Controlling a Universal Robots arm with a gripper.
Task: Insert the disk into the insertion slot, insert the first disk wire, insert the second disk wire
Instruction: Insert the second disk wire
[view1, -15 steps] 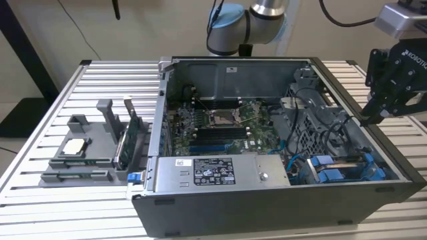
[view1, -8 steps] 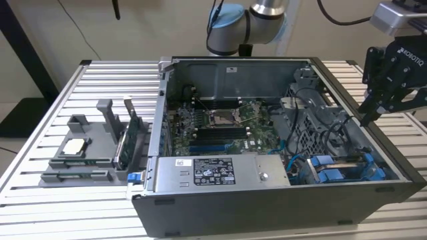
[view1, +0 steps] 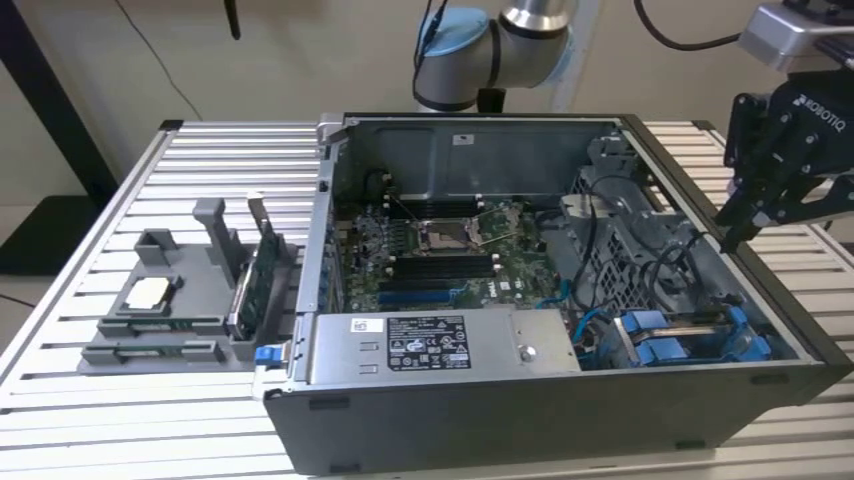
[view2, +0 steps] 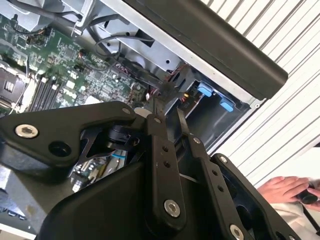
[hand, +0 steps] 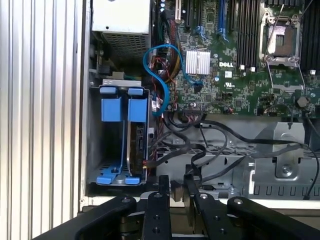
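The open computer case (view1: 561, 400) lies on the slatted table. In its corner at the exterior view's right, the insertion slot (view1: 738, 352) (hand: 94, 145) has blue rails. The disk (hand: 136, 142) sits edge-on inside the slot in its blue carrier (view1: 654, 335) (hand: 137, 107). Black wires (hand: 172, 150) run from the case interior toward the disk's end; I cannot tell whether they are plugged in. My gripper (view1: 738, 235) (hand: 176, 184) (view2: 166, 112) hangs above the case's wall at the exterior view's right. It is a short way from the slot, and its fingers are part open, with nothing I can see between them.
The boxy grey power supply (view1: 427, 345) fills the case's front, with the motherboard (view1: 441, 245) behind it. A light blue cable (hand: 150, 75) loops beside the slot. A grey parts holder (view1: 174, 300) and an upright card (view1: 260, 275) stand at the exterior view's left. A person's hand (view2: 287, 190) rests beyond the case.
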